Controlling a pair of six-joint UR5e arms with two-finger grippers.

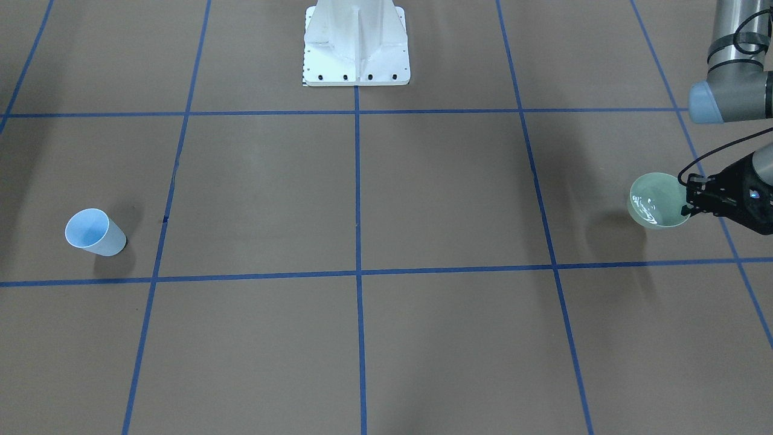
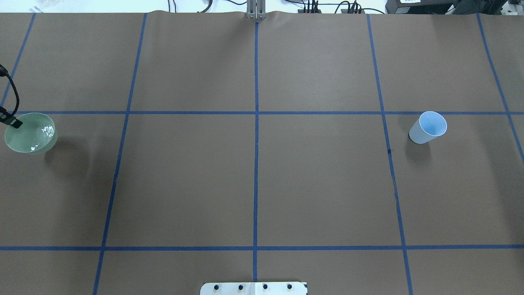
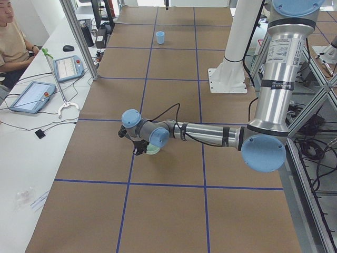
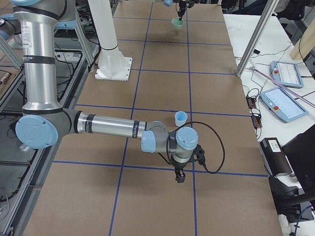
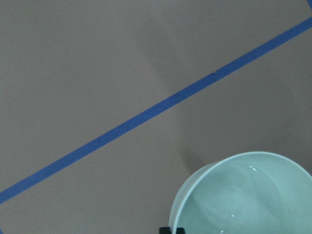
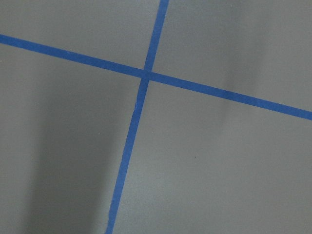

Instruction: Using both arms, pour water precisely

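Note:
My left gripper [image 1: 688, 202] is shut on the rim of the pale-green bowl [image 1: 655, 202] at the table's left end and holds it slightly above the table, with its shadow offset below. Reflected light [image 1: 646, 211] shows as white glints inside the bowl [image 2: 28, 135], which fills the lower right of the left wrist view [image 5: 243, 195]. The pale-blue cup [image 1: 95, 232] stands upright on the table's right side [image 2: 428, 127]. My right gripper [image 4: 180, 178] points down over the table near the cup [image 4: 181, 118], apart from it. It is open.
The white bolted pedestal [image 1: 356, 45] stands at the robot's edge of the table. Blue tape lines [image 2: 256, 164] divide the brown surface. A side bench with tablets [image 3: 31, 97] and a seated operator [image 3: 10, 37] runs along the far side.

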